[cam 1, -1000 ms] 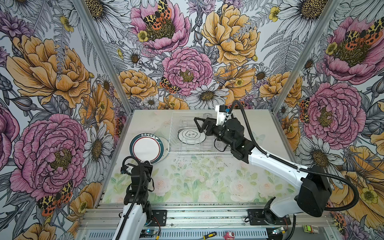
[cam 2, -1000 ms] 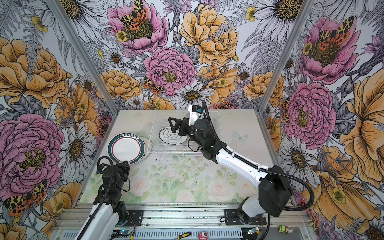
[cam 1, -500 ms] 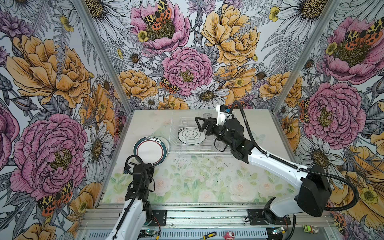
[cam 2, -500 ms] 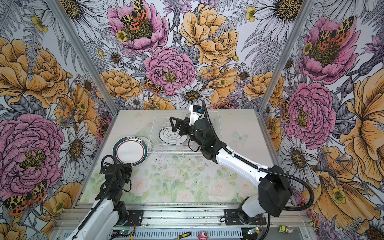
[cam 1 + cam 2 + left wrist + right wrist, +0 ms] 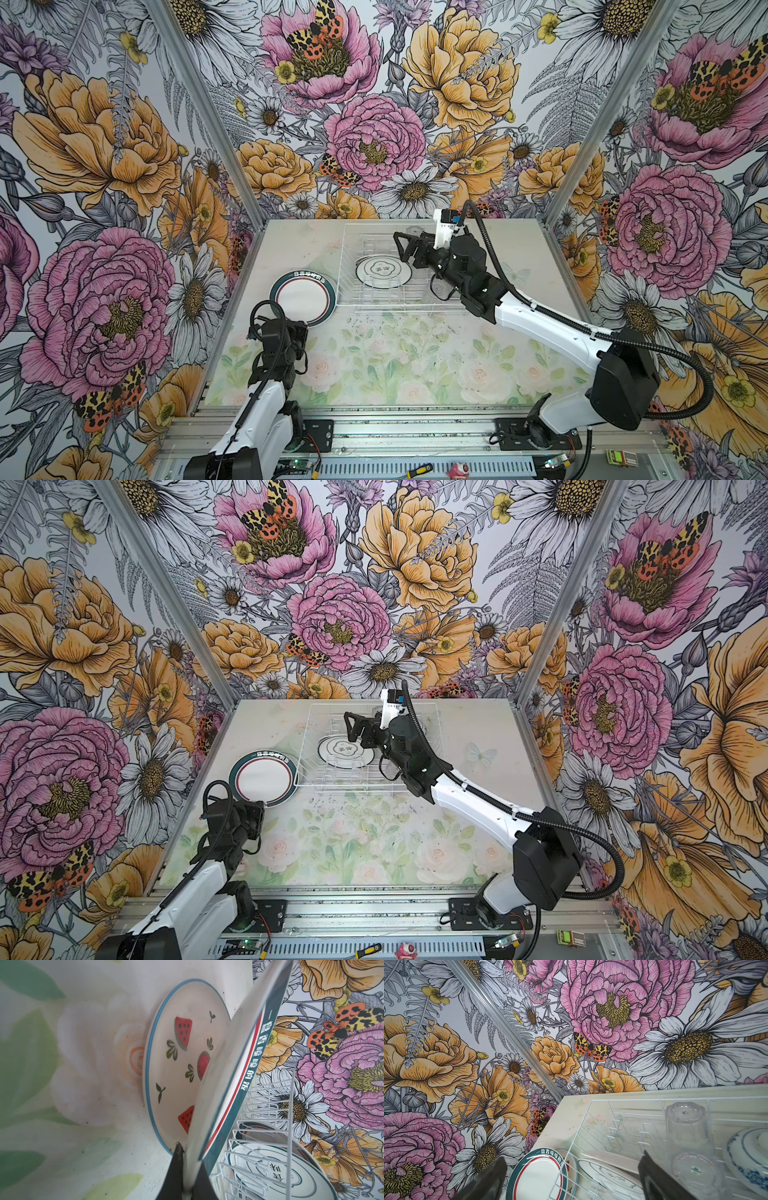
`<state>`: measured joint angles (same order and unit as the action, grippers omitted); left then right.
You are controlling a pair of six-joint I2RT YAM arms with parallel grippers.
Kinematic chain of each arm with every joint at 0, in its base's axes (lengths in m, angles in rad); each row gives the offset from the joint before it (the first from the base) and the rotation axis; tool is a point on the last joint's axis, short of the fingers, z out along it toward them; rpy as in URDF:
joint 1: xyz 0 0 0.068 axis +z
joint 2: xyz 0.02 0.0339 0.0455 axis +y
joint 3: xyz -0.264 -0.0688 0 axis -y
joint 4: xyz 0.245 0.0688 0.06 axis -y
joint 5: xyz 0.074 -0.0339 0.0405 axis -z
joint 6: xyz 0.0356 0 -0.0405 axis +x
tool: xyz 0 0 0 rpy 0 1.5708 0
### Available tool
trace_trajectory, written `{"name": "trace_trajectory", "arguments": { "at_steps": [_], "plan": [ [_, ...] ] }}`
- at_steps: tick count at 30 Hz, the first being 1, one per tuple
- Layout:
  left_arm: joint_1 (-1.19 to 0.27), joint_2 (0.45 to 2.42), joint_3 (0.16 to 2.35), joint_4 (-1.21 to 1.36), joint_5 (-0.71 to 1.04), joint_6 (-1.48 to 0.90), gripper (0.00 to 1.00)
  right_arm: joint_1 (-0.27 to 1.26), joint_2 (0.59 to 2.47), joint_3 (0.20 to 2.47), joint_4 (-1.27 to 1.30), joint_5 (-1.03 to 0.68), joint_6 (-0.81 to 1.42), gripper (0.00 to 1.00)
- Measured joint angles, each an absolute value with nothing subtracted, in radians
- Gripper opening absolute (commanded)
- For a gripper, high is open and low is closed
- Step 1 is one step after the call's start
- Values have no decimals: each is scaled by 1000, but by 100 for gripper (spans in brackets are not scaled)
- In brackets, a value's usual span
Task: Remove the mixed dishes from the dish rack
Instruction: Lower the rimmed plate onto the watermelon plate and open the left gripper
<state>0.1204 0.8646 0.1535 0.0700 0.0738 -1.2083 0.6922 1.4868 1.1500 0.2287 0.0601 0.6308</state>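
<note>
Left fingers (image 5: 175,1169) pinch teal-rimmed plate (image 5: 232,1076); right fingers (image 5: 652,1178) spread over dish rack (image 5: 623,1132)

Floral-print table (image 5: 415,353): white wire dish rack (image 5: 386,296) at back middle; watermelon plate (image 5: 176,1076) flat beside rack's left side.

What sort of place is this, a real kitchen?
Probably a staged robot test cell, not a kitchen: floral-printed wall panels on aluminium posts, two white arms bolted to a metal base rail, a white wire dish rack.
</note>
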Motion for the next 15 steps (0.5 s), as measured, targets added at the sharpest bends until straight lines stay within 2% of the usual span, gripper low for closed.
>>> {"name": "trace_trajectory", "arguments": {
  "at_steps": [4, 6, 10, 11, 15],
  "plan": [
    [150, 928, 155, 102, 120, -1225, 1, 681, 1488, 1151, 224, 60, 618, 99],
    [161, 950, 161, 118, 144, -1222, 45, 678, 1488, 1151, 222, 60, 611, 99],
    [168, 965, 173, 132, 177, -1228, 78, 673, 1488, 1151, 222, 60, 611, 99],
    [169, 965, 180, 131, 184, -1226, 97, 673, 1488, 1151, 222, 60, 611, 99],
    [169, 965, 216, 126, 200, -1221, 99, 672, 1488, 1150, 221, 62, 612, 99]
  ]
}}
